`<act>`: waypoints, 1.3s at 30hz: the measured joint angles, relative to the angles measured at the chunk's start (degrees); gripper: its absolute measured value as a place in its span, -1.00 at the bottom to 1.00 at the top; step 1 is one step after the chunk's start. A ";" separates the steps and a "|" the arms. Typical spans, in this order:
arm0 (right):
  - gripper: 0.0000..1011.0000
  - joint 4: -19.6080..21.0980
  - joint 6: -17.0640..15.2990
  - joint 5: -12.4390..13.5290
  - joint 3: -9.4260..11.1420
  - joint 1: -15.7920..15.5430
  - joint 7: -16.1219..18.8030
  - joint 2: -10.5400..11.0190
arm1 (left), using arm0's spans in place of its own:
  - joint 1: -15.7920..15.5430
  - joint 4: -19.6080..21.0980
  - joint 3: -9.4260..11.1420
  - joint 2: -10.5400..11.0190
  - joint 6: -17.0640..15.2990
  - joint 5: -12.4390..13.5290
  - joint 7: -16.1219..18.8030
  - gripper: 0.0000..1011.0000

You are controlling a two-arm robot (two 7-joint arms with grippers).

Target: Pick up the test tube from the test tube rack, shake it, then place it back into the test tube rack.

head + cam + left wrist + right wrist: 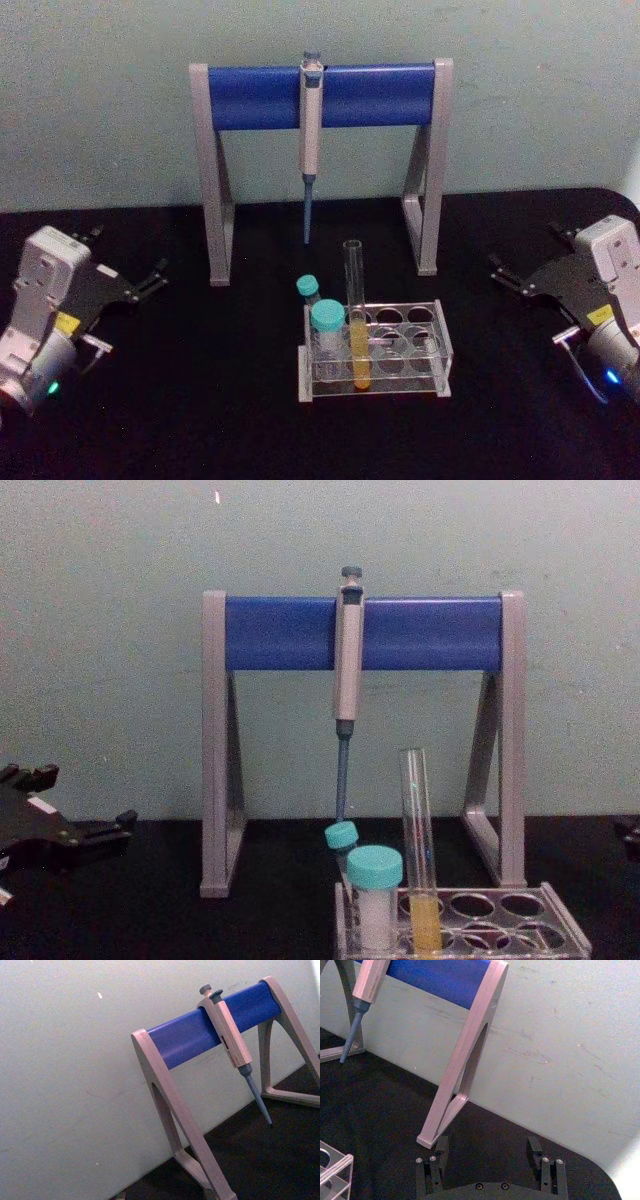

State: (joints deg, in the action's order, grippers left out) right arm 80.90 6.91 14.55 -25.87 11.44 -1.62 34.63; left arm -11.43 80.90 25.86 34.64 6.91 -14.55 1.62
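Jaws of my left gripper (pixel 130 250) and right gripper (pixel 530 252) stand apart, empty. The test tube (pixel 355 305) stands in the test tube rack (pixel 441 345) between the 2, well apart from both. Thin glass: light, slippery, fragile; I should pinch gently above the liquid.

test tube (pixel 356 310): clear, yellow-orange btm

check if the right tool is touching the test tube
Apart. In the head view the right tool is near the right edge, with bare table between it and the test tube.
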 joint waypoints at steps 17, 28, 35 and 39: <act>0.98 0.00 -0.01 0.00 0.00 0.00 0.00 0.01 | 0.00 0.00 0.00 0.00 0.00 0.00 0.00 0.98; 0.98 0.00 -0.01 0.00 0.00 0.00 0.00 0.01 | 0.00 0.00 0.00 0.00 0.00 0.00 0.00 0.98; 0.98 0.00 -0.01 0.00 0.00 0.00 0.00 0.01 | 0.00 0.00 0.00 0.00 0.00 0.00 0.00 0.98; 0.98 0.00 -0.01 0.00 0.00 -0.01 0.00 0.01 | 0.00 0.00 0.00 0.00 0.00 0.00 0.00 0.98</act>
State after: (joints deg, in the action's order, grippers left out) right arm 80.90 6.91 14.55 -25.87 11.43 -1.62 34.65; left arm -11.43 80.90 25.86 34.65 6.91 -14.55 1.62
